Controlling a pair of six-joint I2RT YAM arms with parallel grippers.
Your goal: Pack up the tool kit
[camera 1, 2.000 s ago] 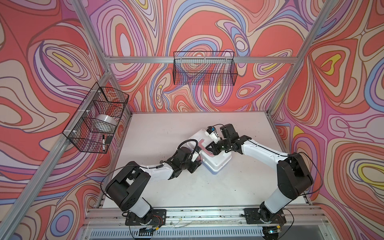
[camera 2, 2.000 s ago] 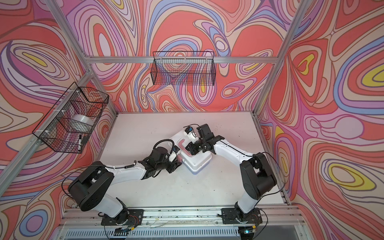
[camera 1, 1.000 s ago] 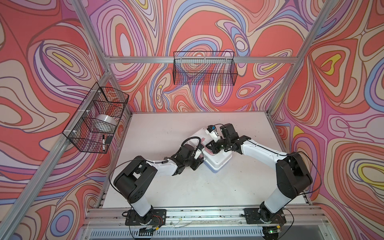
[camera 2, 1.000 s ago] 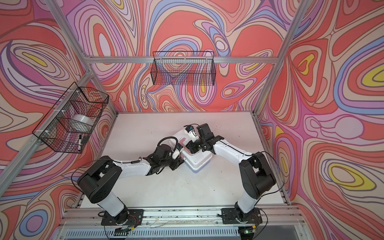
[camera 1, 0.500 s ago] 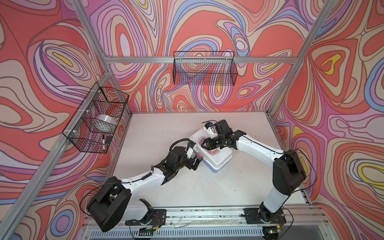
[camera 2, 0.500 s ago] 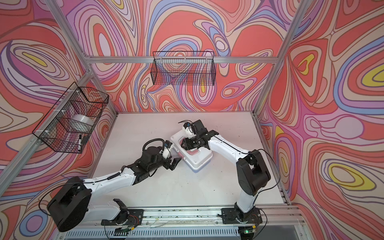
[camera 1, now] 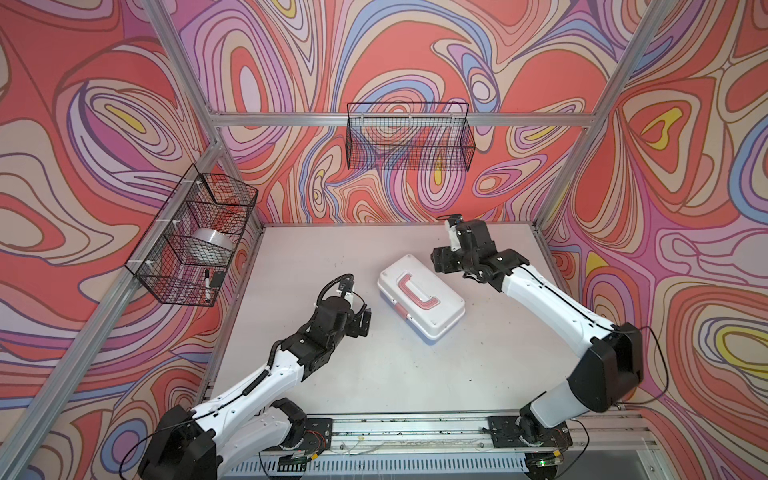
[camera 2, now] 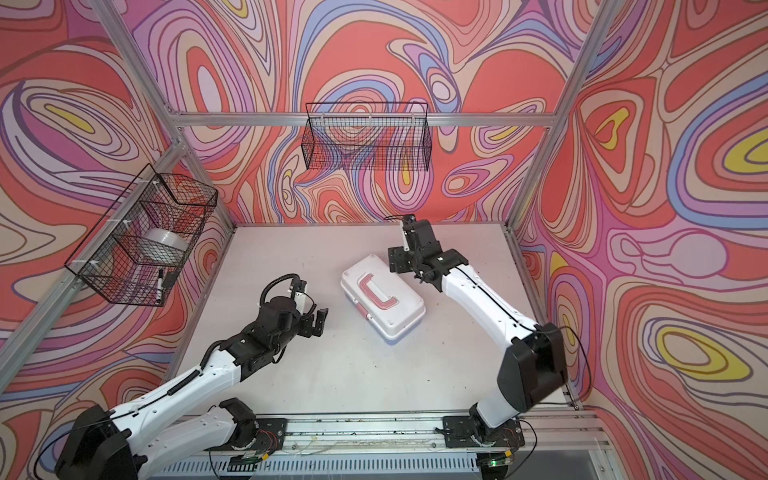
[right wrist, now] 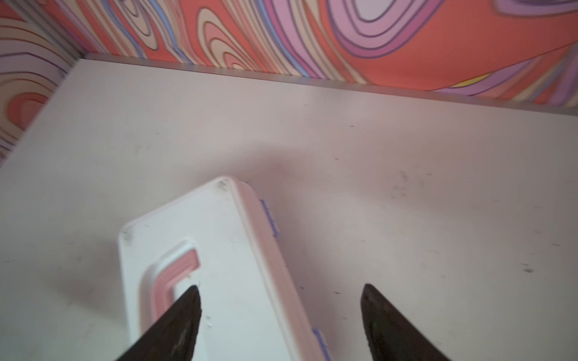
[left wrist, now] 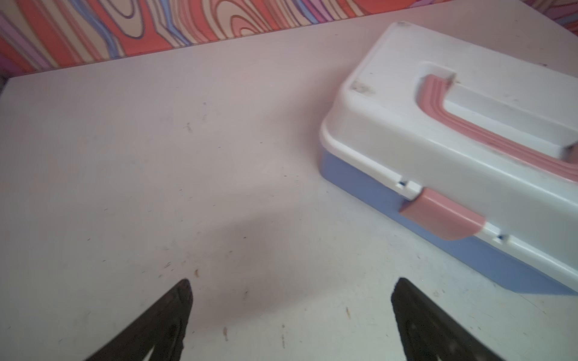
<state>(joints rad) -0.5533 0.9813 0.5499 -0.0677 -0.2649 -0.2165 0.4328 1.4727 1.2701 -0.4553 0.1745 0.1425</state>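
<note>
Top views, both: tool kit [camera 1: 422, 301] closed on worktop [camera 1: 374, 374], long axis diagonal, far-left to near-right; left hand [camera 1: 362, 322], wide and empty, faces latch [camera 1: 400, 310] side; right hand [camera 1: 441, 261], wide, empty, sits farther back, by far end.

Both top views are bright, with even overhead light, sharp focus throughout and saturated colours. Shadows on the worktop [camera 1: 395, 374] are faint and soft-edged, and its surface reads matte. There is wide-angle bend: the frame posts [camera 1: 582, 133] splay outward toward the picture edges. The left wrist view is softer; the toolbox [left wrist: 469, 140] has slightly smeared edges, and a broad diffuse shadow lies on the near worktop. The right wrist view is blurriest, with toolbox rim and wall pattern [right wrist: 312, 37] smeared and a pinkish cast.
</note>
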